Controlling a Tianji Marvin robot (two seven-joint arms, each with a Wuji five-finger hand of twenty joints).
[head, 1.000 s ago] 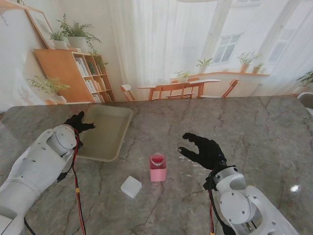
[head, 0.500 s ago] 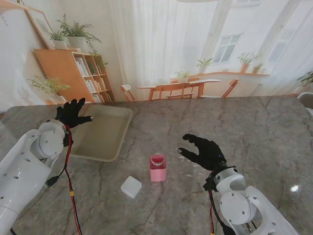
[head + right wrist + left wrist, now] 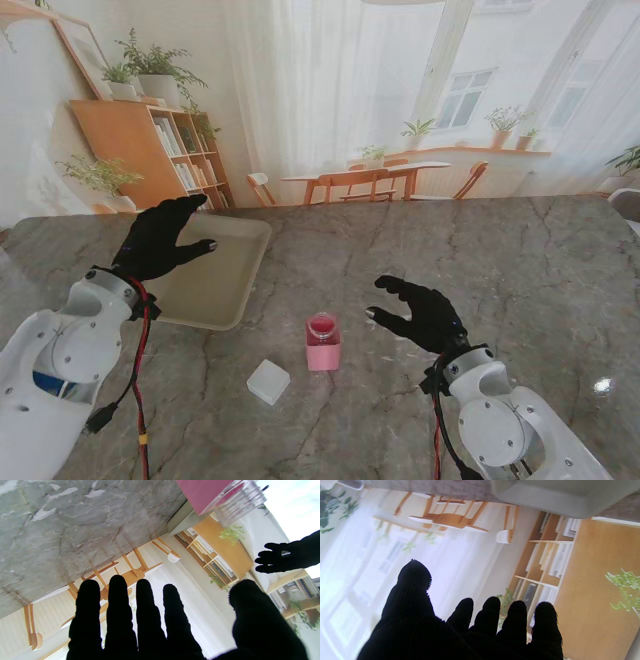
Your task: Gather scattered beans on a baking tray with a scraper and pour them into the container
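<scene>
A beige baking tray [image 3: 228,262] lies at the far left of the marble table; its rim [image 3: 560,497] shows in the left wrist view. No beans can be made out on it. My left hand [image 3: 160,240], in a black glove, hovers raised over the tray's left edge with fingers [image 3: 492,615] spread and nothing in it. A pink container [image 3: 322,345] with a clear top stands in the middle; the right wrist view also shows the container [image 3: 212,492]. A white lid [image 3: 268,381] lies nearer to me, left of it. My right hand [image 3: 425,311] floats open to the container's right.
The marble table [image 3: 520,260] stretches wide to the right and far side. Behind its far edge are a bookshelf, chairs and windows. White arm links rise from both near corners.
My left hand has risen and swung forward from the tray's near-left rim to hover higher over its left edge. The right hand has barely shifted.
</scene>
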